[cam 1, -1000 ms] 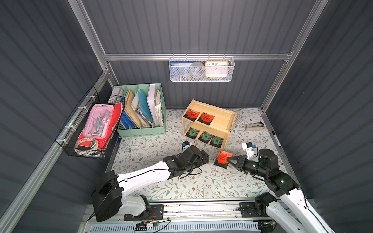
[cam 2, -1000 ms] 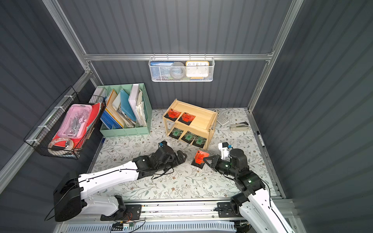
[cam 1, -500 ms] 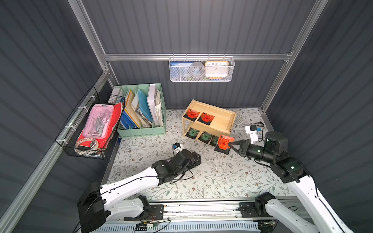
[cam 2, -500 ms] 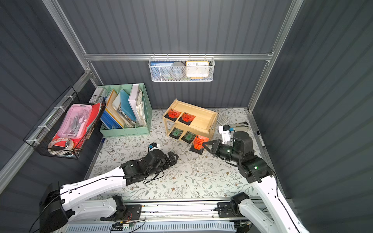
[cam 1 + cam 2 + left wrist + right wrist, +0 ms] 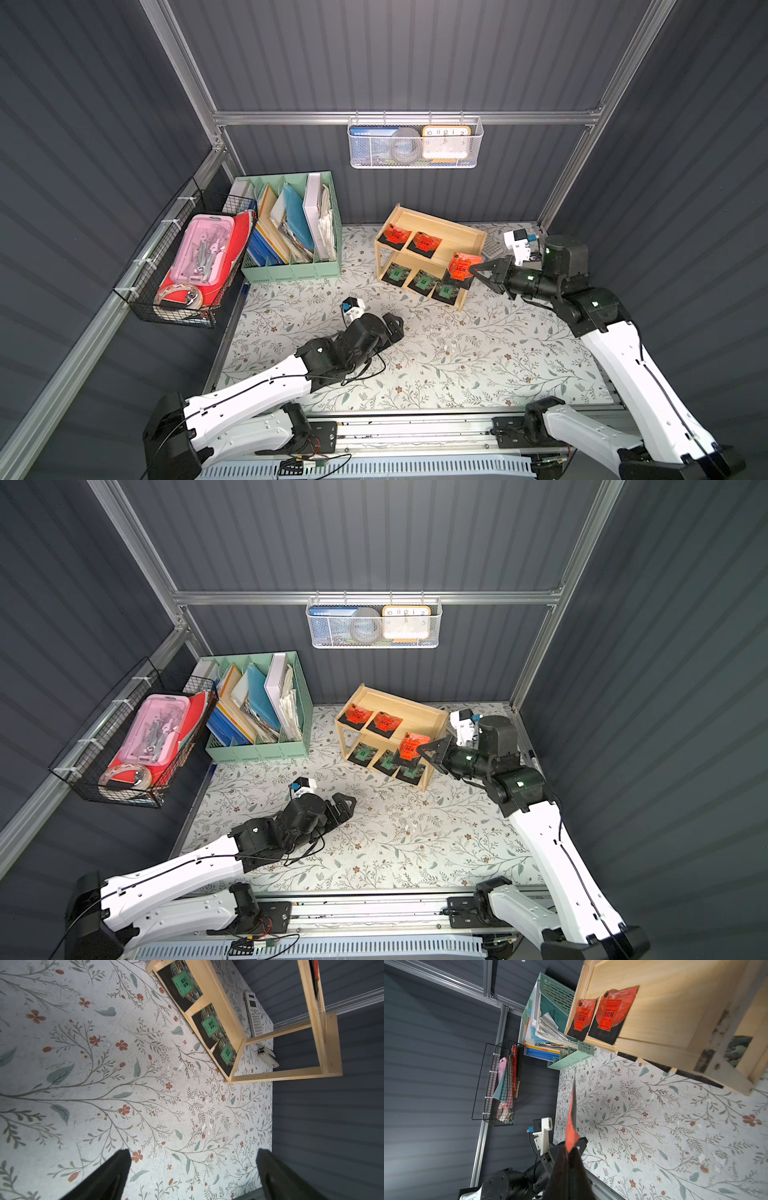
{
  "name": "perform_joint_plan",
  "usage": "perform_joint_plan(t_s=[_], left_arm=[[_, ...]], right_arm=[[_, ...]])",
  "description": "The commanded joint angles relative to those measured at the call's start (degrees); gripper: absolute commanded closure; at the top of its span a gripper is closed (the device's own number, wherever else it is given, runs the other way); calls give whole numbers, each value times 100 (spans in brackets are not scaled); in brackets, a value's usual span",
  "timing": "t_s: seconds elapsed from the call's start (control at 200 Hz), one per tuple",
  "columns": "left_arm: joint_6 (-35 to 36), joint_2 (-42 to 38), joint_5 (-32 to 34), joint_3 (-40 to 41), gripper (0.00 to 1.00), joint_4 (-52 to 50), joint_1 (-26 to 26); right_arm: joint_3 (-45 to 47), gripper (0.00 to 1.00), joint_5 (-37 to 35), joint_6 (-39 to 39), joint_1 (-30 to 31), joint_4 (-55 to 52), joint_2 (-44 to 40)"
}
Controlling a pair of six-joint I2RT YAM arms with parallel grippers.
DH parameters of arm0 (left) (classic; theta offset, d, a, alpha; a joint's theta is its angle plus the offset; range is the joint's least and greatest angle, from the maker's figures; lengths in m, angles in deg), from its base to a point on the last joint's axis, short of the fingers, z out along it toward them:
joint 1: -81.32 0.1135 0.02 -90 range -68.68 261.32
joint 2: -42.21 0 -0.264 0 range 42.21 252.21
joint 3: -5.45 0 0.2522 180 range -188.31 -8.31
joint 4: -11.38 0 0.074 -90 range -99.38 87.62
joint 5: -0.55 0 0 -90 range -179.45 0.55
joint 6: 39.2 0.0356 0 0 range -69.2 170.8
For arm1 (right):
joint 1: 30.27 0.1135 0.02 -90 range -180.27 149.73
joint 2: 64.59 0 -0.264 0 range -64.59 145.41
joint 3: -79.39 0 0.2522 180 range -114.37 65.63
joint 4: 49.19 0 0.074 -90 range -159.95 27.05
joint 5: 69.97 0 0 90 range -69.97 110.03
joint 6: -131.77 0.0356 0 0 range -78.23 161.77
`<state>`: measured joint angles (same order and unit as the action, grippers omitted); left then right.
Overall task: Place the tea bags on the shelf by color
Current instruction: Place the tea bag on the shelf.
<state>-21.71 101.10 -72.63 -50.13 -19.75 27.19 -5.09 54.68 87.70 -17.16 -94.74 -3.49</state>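
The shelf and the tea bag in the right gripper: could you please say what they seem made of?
The shelf: light wood, matte, apparently unvarnished; grain lines show on its boards. The tea bag in the right gripper: probably foil or plastic film, slightly glossy, black with a red-orange label; edge-on it looks sheet-thin.

Wood, foil, matt print
The shelf (image 5: 459, 235) is smooth pale wood; the tea bags (image 5: 428, 242) are glossy foil; the tabletop (image 5: 478, 357) looks matt.
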Motion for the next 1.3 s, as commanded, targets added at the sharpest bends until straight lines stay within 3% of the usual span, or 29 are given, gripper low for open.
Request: perform_joint_plan(t_s=[0.0,0.315,0.6,1.296], left_arm=[[7,-16,146,19,0,-11,-10],[2,-97,151,25,0,-15,-10],[-37,-100,122,3,0,-46,-10],[-135,-19,139,-34,0,-101,-10]], right_arm=[[-310,100,291,-24,-198,-120,263],[-984,100,709,-168,-628,-178,1244],[-1408,100,378,-296,-695,-453,1894],[-1848,100,384,-210,-721,-250,3067]])
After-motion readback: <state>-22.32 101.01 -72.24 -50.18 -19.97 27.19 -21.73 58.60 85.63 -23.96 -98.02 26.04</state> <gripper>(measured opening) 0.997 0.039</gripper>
